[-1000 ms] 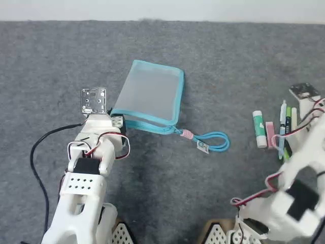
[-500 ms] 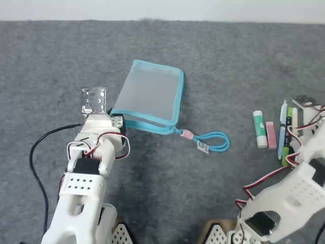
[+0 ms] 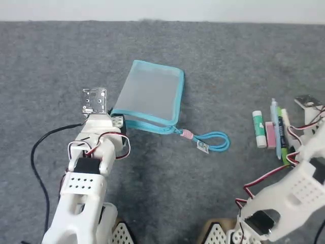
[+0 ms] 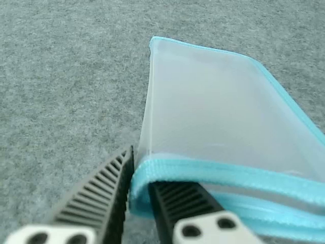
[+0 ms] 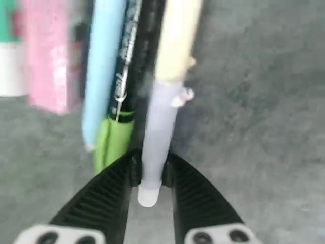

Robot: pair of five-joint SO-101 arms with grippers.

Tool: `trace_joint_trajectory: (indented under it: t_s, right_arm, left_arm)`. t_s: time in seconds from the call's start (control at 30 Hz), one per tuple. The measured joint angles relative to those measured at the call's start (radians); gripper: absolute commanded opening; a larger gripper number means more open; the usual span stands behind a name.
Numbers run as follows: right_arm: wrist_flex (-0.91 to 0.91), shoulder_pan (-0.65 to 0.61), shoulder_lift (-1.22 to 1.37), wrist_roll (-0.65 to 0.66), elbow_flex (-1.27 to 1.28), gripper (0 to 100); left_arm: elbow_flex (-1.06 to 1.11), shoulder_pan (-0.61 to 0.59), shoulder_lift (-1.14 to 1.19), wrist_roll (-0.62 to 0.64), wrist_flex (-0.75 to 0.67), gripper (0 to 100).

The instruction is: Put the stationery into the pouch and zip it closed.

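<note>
A translucent pouch (image 3: 150, 96) with a blue zip edge lies left of the table's middle. My left gripper (image 3: 118, 122) is shut on its near corner. In the left wrist view the jaws (image 4: 139, 172) pinch the blue edge of the pouch (image 4: 218, 117). At the right lie a glue stick (image 3: 259, 129), a pink eraser (image 3: 270, 135), a blue pen (image 3: 275, 122), a green pen (image 3: 282, 150) and a yellow-and-lilac pen (image 3: 285, 121). My right gripper (image 5: 150, 170) is shut on the lilac end of that pen (image 5: 160, 117), beside the green pen (image 5: 114, 142) and the blue pen (image 5: 104, 76).
A blue cord loop (image 3: 214, 141) with a pink bead (image 3: 187, 134) trails from the pouch's zip toward the stationery. Grey carpet (image 3: 228, 66) covers the table. A black cable (image 3: 40, 152) runs beside the left arm.
The right arm has come down, its gripper now at the pens' near ends. The pens have slid left, up against the eraser. The left arm and pouch are still.
</note>
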Motion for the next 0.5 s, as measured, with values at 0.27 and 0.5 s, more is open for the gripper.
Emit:
trace_joint_trajectory:
  t_s: [0.27, 0.5]
  right_arm:
    - [0.242, -0.084, -0.416, -0.018, 0.002, 0.6]
    - [0.413, -0.261, -0.816, -0.023, 0.083, 0.6]
  left_arm:
    - [0.0, 0.0, 0.0, 0.0, 0.0, 1]
    - [0.0, 0.0, 0.0, 0.002, 0.0, 1]
